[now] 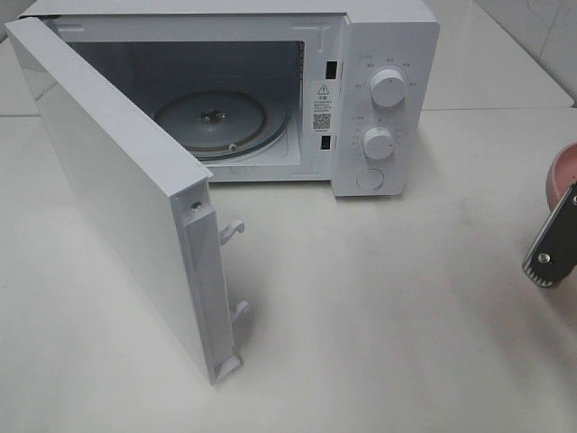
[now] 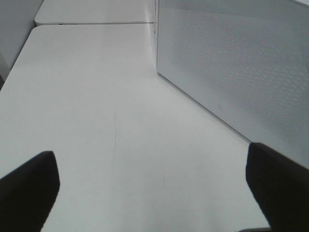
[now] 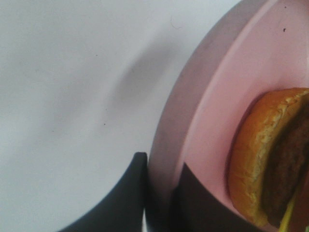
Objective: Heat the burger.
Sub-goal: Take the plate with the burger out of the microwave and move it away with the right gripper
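Note:
The burger [image 3: 270,164] lies on a pink round plate [image 3: 212,96] in the right wrist view, showing its golden-brown bun and dark patty. My right gripper [image 3: 161,166] has one finger outside the plate's rim and one inside, closed on it. In the high view only the plate's edge [image 1: 563,171] and the right gripper [image 1: 552,248] show at the far right; the burger is out of view there. My left gripper [image 2: 154,193] is open and empty over bare table, beside the microwave door [image 2: 241,63].
The white microwave [image 1: 379,99] stands at the back with its door [image 1: 117,180] swung wide open toward the front left. Its glass turntable [image 1: 212,122] holds nothing. Two knobs [image 1: 388,88] are on its right panel.

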Tool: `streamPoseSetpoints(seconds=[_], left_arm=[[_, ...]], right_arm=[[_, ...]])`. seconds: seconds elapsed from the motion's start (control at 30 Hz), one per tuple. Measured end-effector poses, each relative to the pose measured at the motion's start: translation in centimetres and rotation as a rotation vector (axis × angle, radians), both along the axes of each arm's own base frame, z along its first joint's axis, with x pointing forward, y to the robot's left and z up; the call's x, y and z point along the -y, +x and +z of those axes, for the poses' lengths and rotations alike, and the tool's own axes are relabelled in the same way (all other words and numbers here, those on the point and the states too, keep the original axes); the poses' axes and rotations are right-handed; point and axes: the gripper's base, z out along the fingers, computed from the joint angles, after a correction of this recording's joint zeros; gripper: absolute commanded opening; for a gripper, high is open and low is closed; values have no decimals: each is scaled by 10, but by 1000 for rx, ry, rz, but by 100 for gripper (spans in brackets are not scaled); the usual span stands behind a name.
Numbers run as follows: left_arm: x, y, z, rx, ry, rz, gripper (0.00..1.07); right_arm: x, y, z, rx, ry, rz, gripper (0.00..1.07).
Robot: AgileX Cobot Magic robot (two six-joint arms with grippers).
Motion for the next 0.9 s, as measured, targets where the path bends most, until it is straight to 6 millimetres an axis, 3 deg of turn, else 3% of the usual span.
streamPoseSetpoints(seconds=[0.67, 0.9], left_arm=[[0, 0, 0, 0, 0, 0, 99], [0, 0, 0, 0, 0, 0, 99]], right_arm=[[-15, 27, -45, 12, -16, -123, 4], [-3, 38, -64, -32, 38, -200, 4]])
